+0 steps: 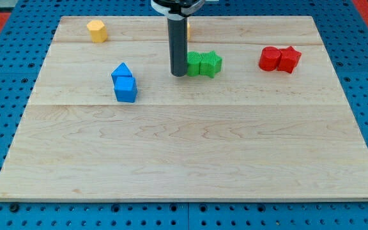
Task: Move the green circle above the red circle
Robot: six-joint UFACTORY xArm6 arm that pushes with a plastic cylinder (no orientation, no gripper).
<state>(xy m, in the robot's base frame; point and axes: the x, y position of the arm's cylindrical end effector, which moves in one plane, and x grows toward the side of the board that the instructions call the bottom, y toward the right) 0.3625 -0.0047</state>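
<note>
My tip [178,73] stands on the board right at the left side of the green circle [193,64], touching or nearly touching it and hiding its left part. A green star-like block [210,63] sits against the circle's right side. The red circle [269,59] lies toward the view's right, with a second red block [289,59] touching its right side. The green circle is left of the red circle, at about the same height in the view.
A blue triangle-topped block [121,70] and a blue cube [126,89] sit together at the left. A yellow block [96,30] is at the top left. Another yellow block [188,29] is mostly hidden behind the rod.
</note>
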